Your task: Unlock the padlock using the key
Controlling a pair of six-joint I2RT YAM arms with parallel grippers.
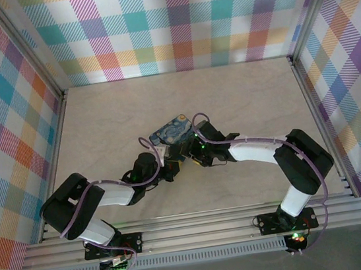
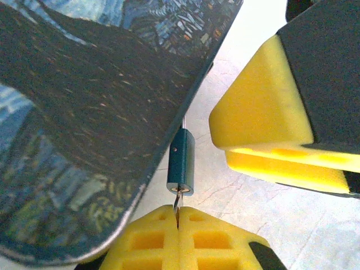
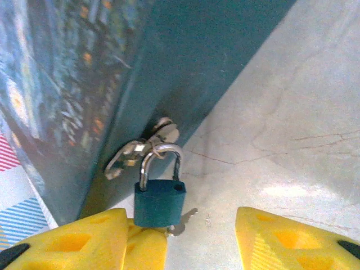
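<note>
A teal padlock (image 3: 159, 202) hangs by its steel shackle from the hasp of a box printed with a starry night painting (image 3: 67, 84). The shackle's right leg ends just above the body, beside an open hole. A silver key (image 2: 178, 202) sticks out of the padlock's (image 2: 181, 160) underside. My left gripper (image 2: 178, 220) is shut on the key, its yellow pads pressed together just below the lock. My right gripper (image 3: 180, 225) stands open on either side of the padlock, touching nothing. Seen from above, both grippers (image 1: 171, 166) (image 1: 195, 147) meet at the box's (image 1: 170, 131) near edge.
The box (image 2: 84, 112) looms over the lock at the left of the left wrist view. One yellow finger of the right gripper (image 2: 264, 118) sits close on the lock's right. Pale tabletop (image 1: 242, 100) spreads around, walled by plaid panels.
</note>
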